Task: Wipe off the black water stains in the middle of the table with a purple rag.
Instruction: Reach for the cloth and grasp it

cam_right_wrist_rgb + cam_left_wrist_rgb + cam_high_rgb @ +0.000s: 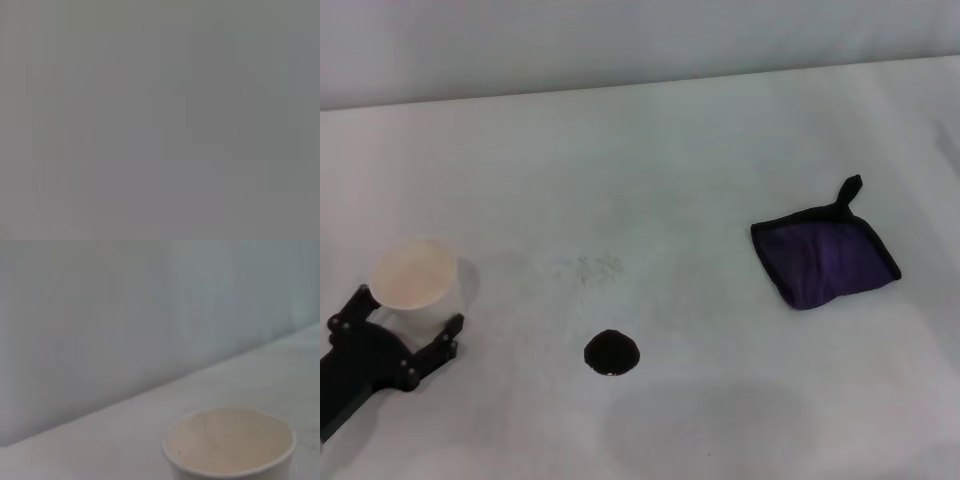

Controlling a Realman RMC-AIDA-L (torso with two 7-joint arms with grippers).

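A wide white tabletop (pixel 650 150) fills nearly the whole head view, its surface matte with faint grey smudges. Along the far edge it meets a plain pale grey wall (pixel 620 40), bare and evenly lit. The light is soft and diffuse, casting a dim, blurred shadow on the near part of the tabletop, right of centre.

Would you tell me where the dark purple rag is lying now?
In the head view, the dark purple rag lies flat on the white table, right of the black stain.
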